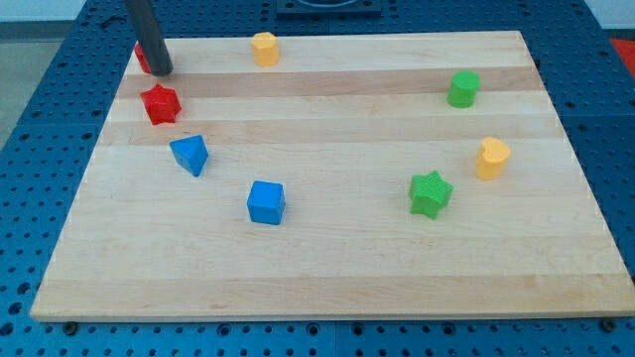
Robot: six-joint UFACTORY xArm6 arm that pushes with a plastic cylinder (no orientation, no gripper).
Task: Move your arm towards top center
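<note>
**Q:** What does the figure show, and where does the rod stand?

**A:** A wooden board lies on a blue perforated table. My tip rests near the board's top-left corner, touching or just in front of a red block that the rod largely hides; its shape cannot be made out. A red star-like block sits just below the tip. The arm carries no gripper, only the bare rod, so nothing is clasped or pinched.

**Q:** Which step is in hand?

**A:** Judged from this position, the move has barely started: the goal, the top centre of the board, lies well to the view's right of the tip, past the yellow block at the top edge.

**Q:** What does the next move call for?

**A:** Probably a slide toward the view's right along the top strip. The yellow block stands near that line, so the path would need to pass just below it or risk nudging it.

**Q:** What else lies on the board?

**A:** A blue triangular block and a blue cube at lower left; a green cylinder-like block, a yellow block at the right and a green star block, all well apart from the tip.

**Q:** Any writing?

**A:** No brand, label or lettering is legible.
</note>
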